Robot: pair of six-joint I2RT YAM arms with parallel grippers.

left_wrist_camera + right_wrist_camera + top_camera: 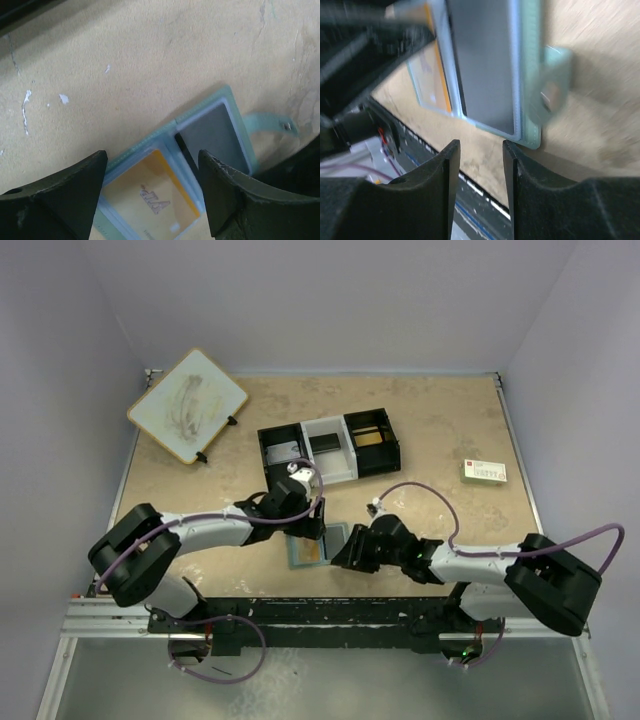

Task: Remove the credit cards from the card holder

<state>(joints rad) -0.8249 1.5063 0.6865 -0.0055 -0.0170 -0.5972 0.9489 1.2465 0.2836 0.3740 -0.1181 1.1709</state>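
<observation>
my left pincer (152, 167) hangs with its jaws wide apart and nothing clamped between them. in its own view the two dark fingers (60, 195) straddle the orange-gold card (145, 195), which sits in the lower left pocket of the open card holder (226, 94). i cannot tell whether the tips touch the holder.

my right pincer (480, 150) has its jaws apart by a narrow gap, and the gap holds nothing; only bare surface and the dark rail at the near edge show through it. it sits just below the holder's corner in its own view, close by but not gripping.

the card holder lies flat and open on the tan surface (440, 430), in the lower middle of the overhead view (336, 533), between my two pincers (305, 530) (345, 552). both cards are in their pockets: the orange-gold one on one half, the grey card (215, 135) on the other half, side by side. the clasp tab (272, 122) curls up from the grey card's side.

further up the overhead frame, a black-and-white tray (262, 445) with three compartments sits above the holder. a white board (188, 405) lies tilted at the upper left, and a small white box (485, 472) rests at the right, well apart from everything else.
</observation>
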